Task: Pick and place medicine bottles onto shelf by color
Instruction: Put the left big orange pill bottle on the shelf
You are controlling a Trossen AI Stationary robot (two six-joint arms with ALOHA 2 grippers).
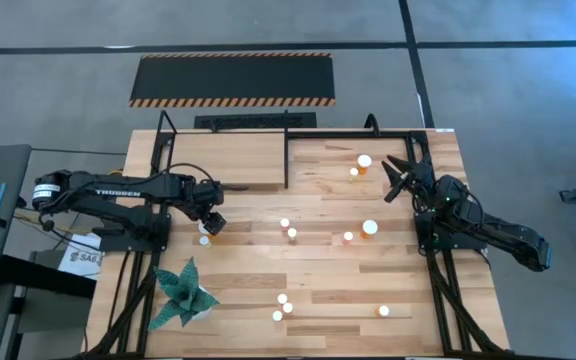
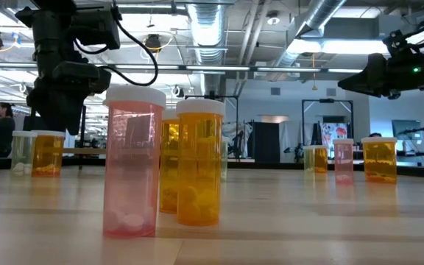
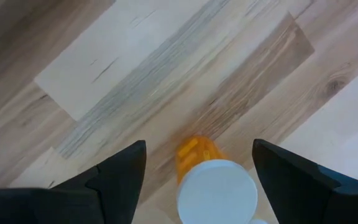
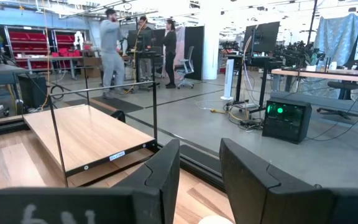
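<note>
**Wooden tabletop and its load**

Light butcher-block table, planks running lengthwise; at the far-left corner, a raised wooden shelf framed by black posts and rails, nothing seen on its board; scattered over the table, white-capped medicine bottles — two near the far right by the rail, a loose row across the middle, two at mid-left, four toward the near edge; from table height, a pink bottle and an orange one standing upright just beside each other; near the front-left corner, a green folded-paper plant; on the floor beyond, a black hazard-striped panel.
</note>
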